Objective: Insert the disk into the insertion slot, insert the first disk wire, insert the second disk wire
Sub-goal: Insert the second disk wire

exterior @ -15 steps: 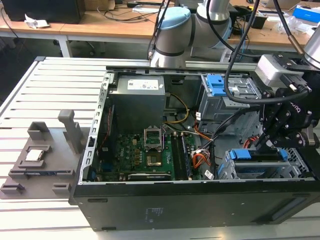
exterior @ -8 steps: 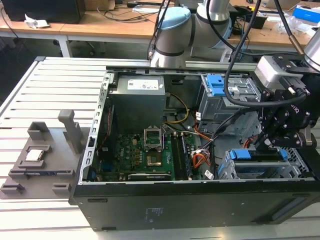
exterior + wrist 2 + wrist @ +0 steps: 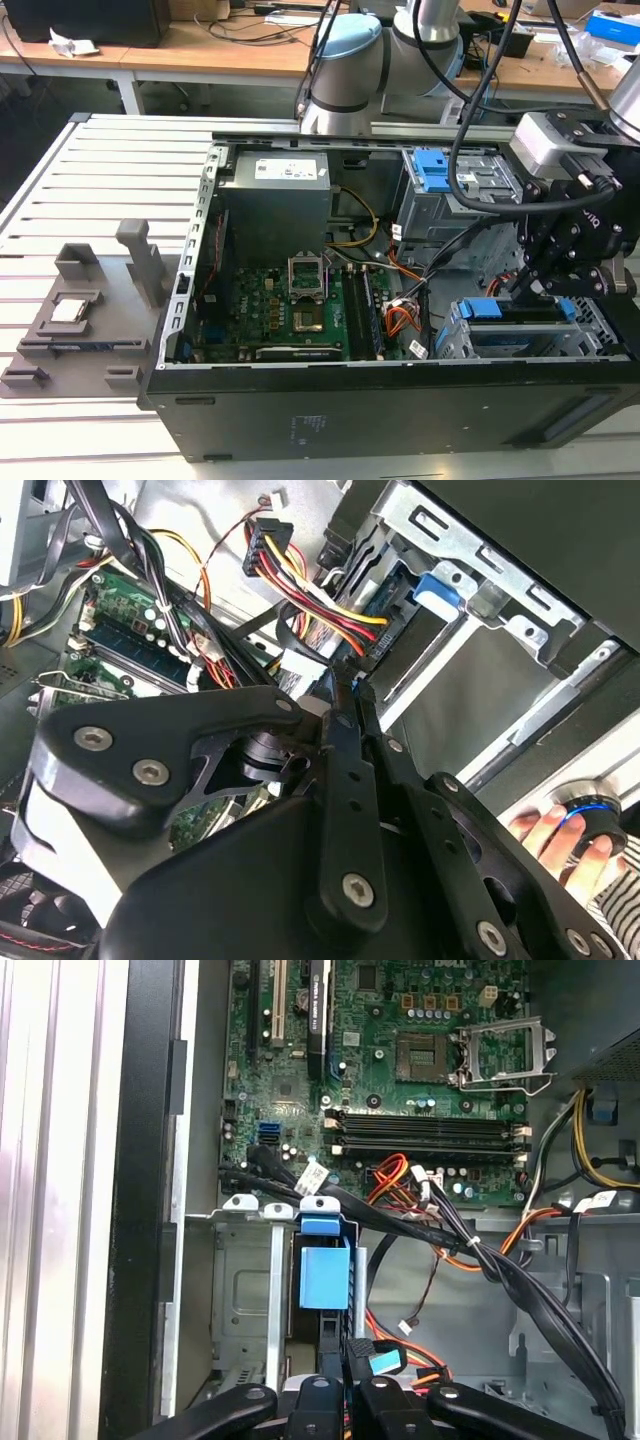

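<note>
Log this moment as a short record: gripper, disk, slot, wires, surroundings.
gripper: gripper low inside the open computer case, fingertips closed on a black connector
disk: blue-framed disk lying in the insertion slot
wires: bundle of coloured wires beside the connector
surroundings: motherboard; grey fixture on the slatted table
</note>
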Robot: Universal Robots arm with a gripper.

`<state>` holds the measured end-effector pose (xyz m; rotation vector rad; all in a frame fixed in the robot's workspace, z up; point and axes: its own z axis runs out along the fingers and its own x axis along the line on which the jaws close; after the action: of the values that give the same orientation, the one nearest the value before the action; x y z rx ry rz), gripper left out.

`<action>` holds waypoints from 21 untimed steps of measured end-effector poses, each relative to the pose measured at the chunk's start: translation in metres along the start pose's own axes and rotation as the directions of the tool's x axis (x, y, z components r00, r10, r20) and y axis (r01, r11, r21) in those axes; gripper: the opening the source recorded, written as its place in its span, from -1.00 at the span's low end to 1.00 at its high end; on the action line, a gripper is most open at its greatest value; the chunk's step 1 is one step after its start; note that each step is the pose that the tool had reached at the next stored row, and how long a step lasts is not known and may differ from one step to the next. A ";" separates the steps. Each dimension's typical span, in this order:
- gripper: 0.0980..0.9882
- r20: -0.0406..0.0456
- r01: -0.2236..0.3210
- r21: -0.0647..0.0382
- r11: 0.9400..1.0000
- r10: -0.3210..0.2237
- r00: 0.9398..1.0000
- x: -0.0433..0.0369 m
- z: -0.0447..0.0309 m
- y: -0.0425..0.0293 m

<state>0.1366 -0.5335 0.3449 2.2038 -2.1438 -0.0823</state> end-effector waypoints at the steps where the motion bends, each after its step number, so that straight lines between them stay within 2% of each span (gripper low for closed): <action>1: -0.90 -0.002 0.000 0.000 1.000 0.000 1.000 0.0000 -0.0001 -0.0001; 8: -0.90 -0.001 0.000 0.000 1.000 0.000 1.000 0.0002 -0.0049 -0.0005; 10: -0.90 0.007 0.001 -0.001 1.000 -0.001 1.000 0.0004 -0.0041 -0.0007; 14: -0.90 0.031 0.003 -0.003 1.000 -0.003 1.000 0.0004 -0.0024 -0.0016; 21: -0.90 0.031 0.003 -0.004 1.000 -0.003 1.000 0.0026 -0.0022 -0.0028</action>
<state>0.1397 -0.5360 0.3469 2.2179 -2.1546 -0.1222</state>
